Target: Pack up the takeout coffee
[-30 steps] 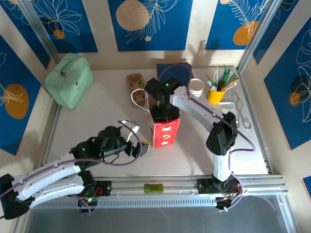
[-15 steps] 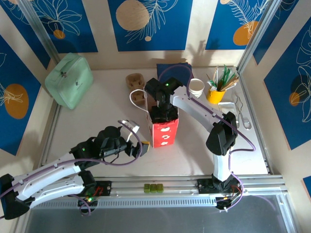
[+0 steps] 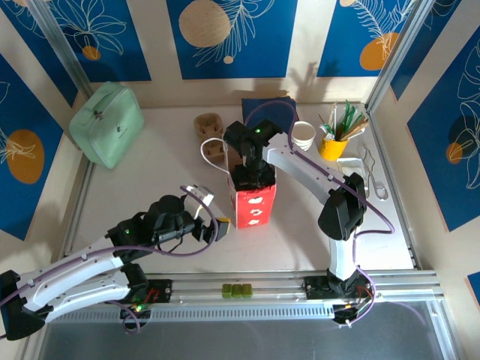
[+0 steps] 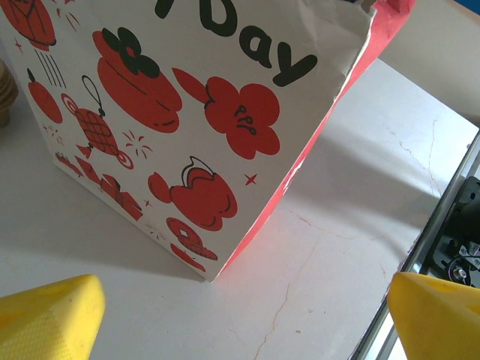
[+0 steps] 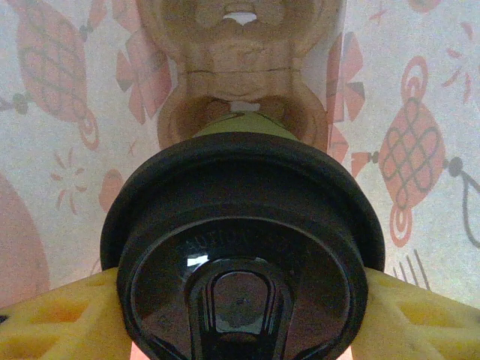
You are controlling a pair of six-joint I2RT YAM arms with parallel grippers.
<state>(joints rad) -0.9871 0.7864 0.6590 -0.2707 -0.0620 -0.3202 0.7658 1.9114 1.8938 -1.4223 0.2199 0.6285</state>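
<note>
Right gripper (image 3: 251,174) hangs inside the tall red-and-white printed paper bag (image 3: 255,206) at mid-table. A brown cardboard cup carrier (image 5: 240,67) lies below it. Its yellow fingers (image 5: 52,319) pinch the small green paper cup with the round black plastic lid (image 5: 240,247). Left gripper (image 4: 240,315) waits spread wide, just near-left of the bag. By my read the cup is bagged but not released: seating it and letting go remain.

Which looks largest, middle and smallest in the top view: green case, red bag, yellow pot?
1. Green case
2. Red bag, though it stands tall, nearer the camera
3. Yellow pot
</note>
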